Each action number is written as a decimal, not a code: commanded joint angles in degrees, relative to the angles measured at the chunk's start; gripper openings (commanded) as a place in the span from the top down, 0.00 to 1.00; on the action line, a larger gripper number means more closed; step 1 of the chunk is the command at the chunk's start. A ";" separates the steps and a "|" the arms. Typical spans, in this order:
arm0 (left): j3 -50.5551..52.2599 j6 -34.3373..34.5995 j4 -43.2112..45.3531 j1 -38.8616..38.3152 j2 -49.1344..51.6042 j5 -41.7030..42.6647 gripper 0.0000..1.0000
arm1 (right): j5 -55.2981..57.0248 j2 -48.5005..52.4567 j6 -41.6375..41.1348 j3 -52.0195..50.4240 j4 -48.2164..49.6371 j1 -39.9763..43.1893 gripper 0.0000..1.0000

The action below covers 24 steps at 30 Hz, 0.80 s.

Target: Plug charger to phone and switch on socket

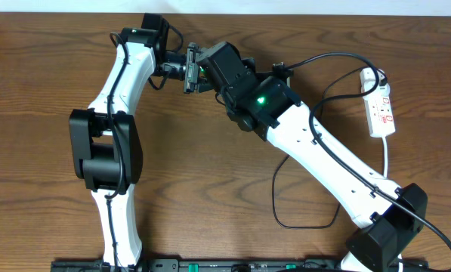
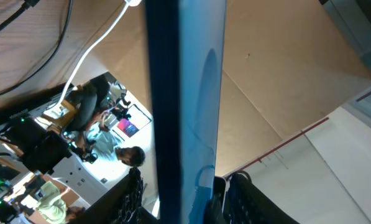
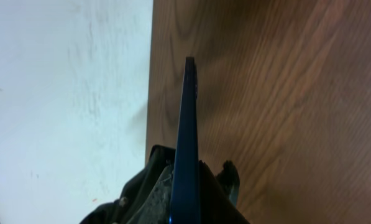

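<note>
The phone (image 1: 189, 74) is held on edge above the far middle of the table, between both grippers. My left gripper (image 1: 176, 69) flanks it from the left; in the left wrist view its fingers (image 2: 184, 202) sit on both sides of the blue screen (image 2: 201, 93). My right gripper (image 1: 199, 69) is shut on the phone, which shows edge-on (image 3: 186, 112) between the fingers (image 3: 186, 190). The black charger cable (image 1: 316, 59) arcs toward the white socket (image 1: 381, 112) at the far right. Its connector tip is not discernible.
The socket's white cord (image 1: 386, 159) runs toward the right arm's base. A black cable loop (image 1: 276, 198) lies on the table near the front middle. The left wrist view shows a white cord (image 2: 92, 56) and black cables (image 2: 48, 31) on the wood.
</note>
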State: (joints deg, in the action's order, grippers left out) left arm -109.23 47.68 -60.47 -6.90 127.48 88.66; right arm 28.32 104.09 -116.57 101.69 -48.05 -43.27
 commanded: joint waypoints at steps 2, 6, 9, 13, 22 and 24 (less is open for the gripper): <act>-0.50 0.68 -0.28 0.02 -2.14 1.38 0.55 | -3.48 -2.47 -0.96 1.38 0.87 0.52 0.94; -0.50 0.68 -0.28 0.02 -2.14 1.36 0.55 | -3.41 -2.47 -0.96 1.38 0.94 0.55 0.93; -0.50 0.68 -0.28 0.02 -2.14 1.38 0.61 | -3.43 -2.47 -0.96 1.38 0.96 0.76 0.93; -0.50 0.70 -0.28 0.02 -2.14 1.38 0.68 | -3.43 -2.47 -0.96 1.38 0.96 0.92 0.93; -0.50 1.16 -0.31 0.02 -2.14 1.36 0.88 | -3.50 -2.47 -0.79 1.38 0.92 0.79 0.88; -0.50 1.16 -0.31 0.02 -2.14 1.38 0.92 | -3.58 -2.47 -0.79 1.38 0.92 0.79 0.88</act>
State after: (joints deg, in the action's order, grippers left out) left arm -109.23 48.56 -60.58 -6.90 127.48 88.64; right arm 23.55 104.05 -117.12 101.69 -47.31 -42.65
